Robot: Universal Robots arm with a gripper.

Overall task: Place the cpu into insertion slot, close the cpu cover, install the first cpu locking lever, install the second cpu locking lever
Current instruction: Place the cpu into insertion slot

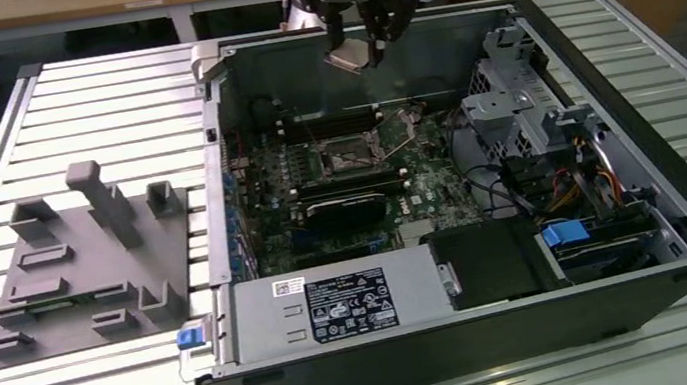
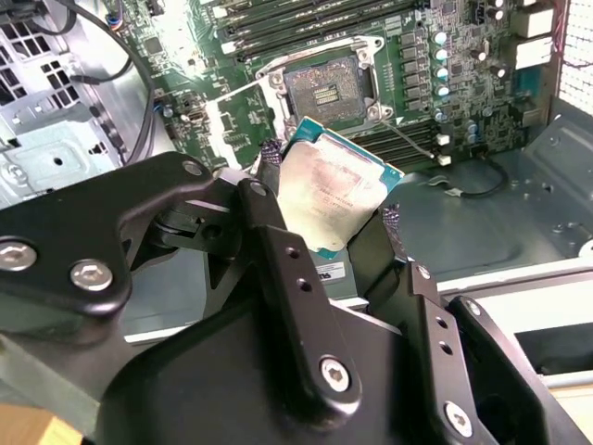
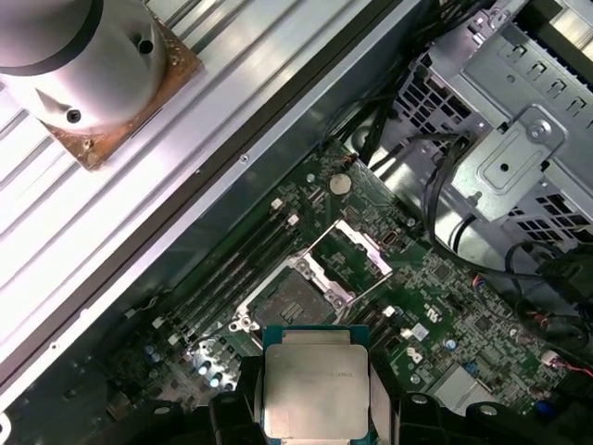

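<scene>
Nearest, the gripper (image 2: 326, 199) clamps the cpu (image 2: 343, 181) by its edges, well above the open slot (image 2: 321, 88); skewed as it looks, it could seat crooked and bend pins.

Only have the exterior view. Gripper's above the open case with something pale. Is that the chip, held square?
Observer: The chip, yes, but skewed to the slot. In the second wrist view the gripper pinches the silvery-grey flat square cpu by two opposite edges.
Operator: Socket empty?
Observer: Same view: the dark-framed square insertion slot shows its bare pin-grid centre, nothing seated.
Operator: Cover?
Observer: In the first wrist view the thin silvery windowed cpu cover is swung open beside the slot.
</scene>
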